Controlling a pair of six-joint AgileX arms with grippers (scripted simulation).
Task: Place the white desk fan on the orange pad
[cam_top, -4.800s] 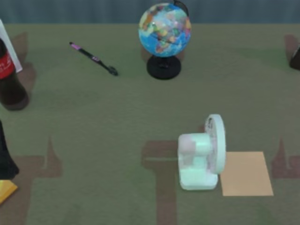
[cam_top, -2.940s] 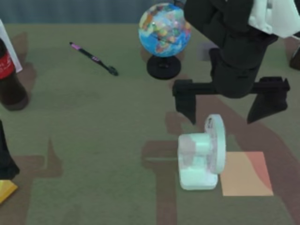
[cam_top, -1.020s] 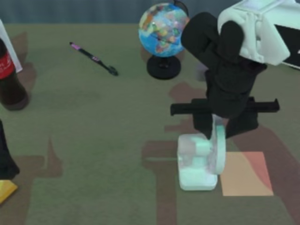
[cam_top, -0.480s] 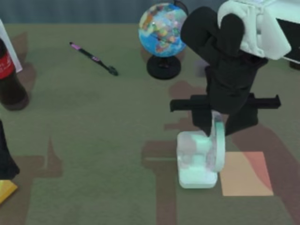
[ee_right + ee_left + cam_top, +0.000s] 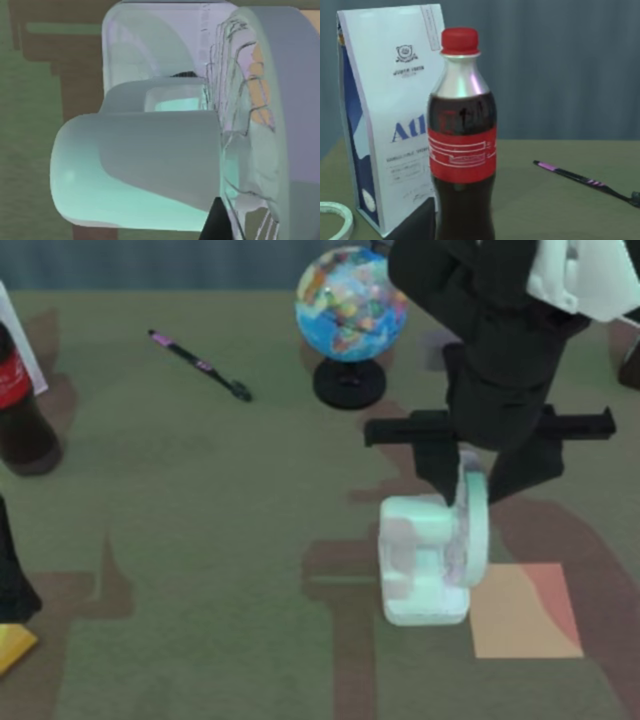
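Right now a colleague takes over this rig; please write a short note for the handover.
Right gripper: above the white desk fan, shut on the top of its guard ring.
Left arm: parked at the top view's left edge, idle; gripper partly in view.
The fan is left of the orange pad; its ring overlaps the pad's left edge from above, and whether the base is off the table cannot be told.
Done: grasp.
Left: carry the fan right, set its base on the pad, release, withdraw.
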